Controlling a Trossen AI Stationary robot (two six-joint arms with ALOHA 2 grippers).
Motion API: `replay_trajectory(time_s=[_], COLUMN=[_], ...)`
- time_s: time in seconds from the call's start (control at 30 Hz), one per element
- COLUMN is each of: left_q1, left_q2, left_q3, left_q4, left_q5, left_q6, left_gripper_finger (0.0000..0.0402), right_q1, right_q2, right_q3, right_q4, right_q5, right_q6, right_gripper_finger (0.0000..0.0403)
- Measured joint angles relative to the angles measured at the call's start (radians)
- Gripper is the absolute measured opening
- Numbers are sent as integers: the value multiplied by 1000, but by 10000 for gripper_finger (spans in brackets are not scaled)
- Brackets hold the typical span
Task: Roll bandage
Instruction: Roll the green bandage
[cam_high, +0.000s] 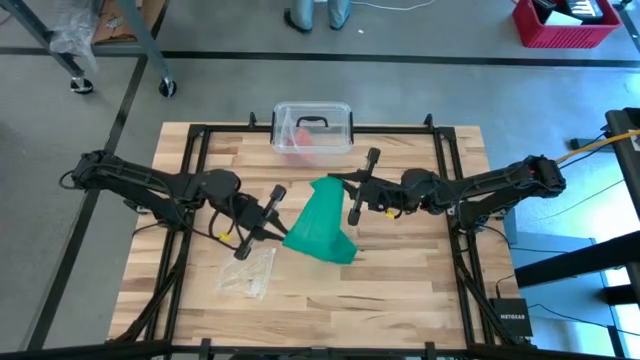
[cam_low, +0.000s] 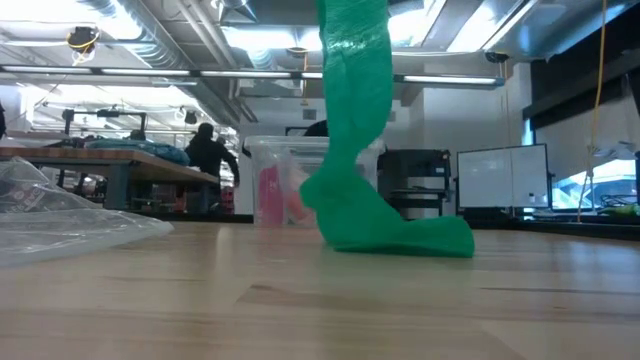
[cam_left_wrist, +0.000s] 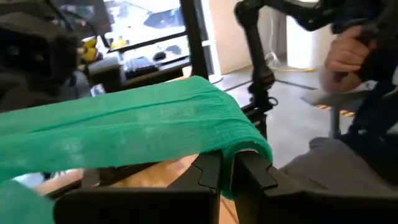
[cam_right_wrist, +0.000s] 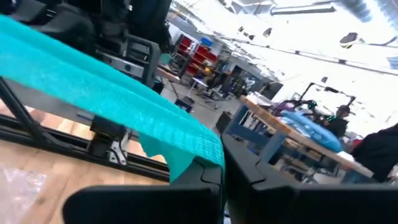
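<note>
Both arms reach inward above the tabletop (cam_high: 400, 290), left tool (cam_high: 276, 231) and right tool (cam_high: 338, 180) each clenched on the bandage (cam_high: 322, 225).

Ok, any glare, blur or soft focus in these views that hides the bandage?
Low view: bright ceiling lights glare behind the bandage, which stays clear; the table up close looks soft. Right wrist view: background lights blown out, the strip's far end smeared. Left wrist view: near cloth slightly soft. High view: even light.
</note>
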Motion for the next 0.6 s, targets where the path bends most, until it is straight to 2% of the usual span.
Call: replay_trajectory(time_s=[0.17,0.33,0.47,0.6], left_q1=[-5,-5,-5,-5], left_q2=[0,0,0,0], left_q3=[0,0,0,0], left_q4=[47,86,68,66], left_q5=[-56,-241,-393,-414], left_q6=[16,28,29,47], left_gripper_finger=[12,12,12,12], right_q1=[0,-2,-2,-2], right_q2=[12,54,79,76], right_q3=[2,1,1,1], right_q4=[-107,-179,-188,-184], right_q5=[-54,-46,-18,-18], right_q6=[65,137,225,326], right_gripper_finger=[3,10,31,73])
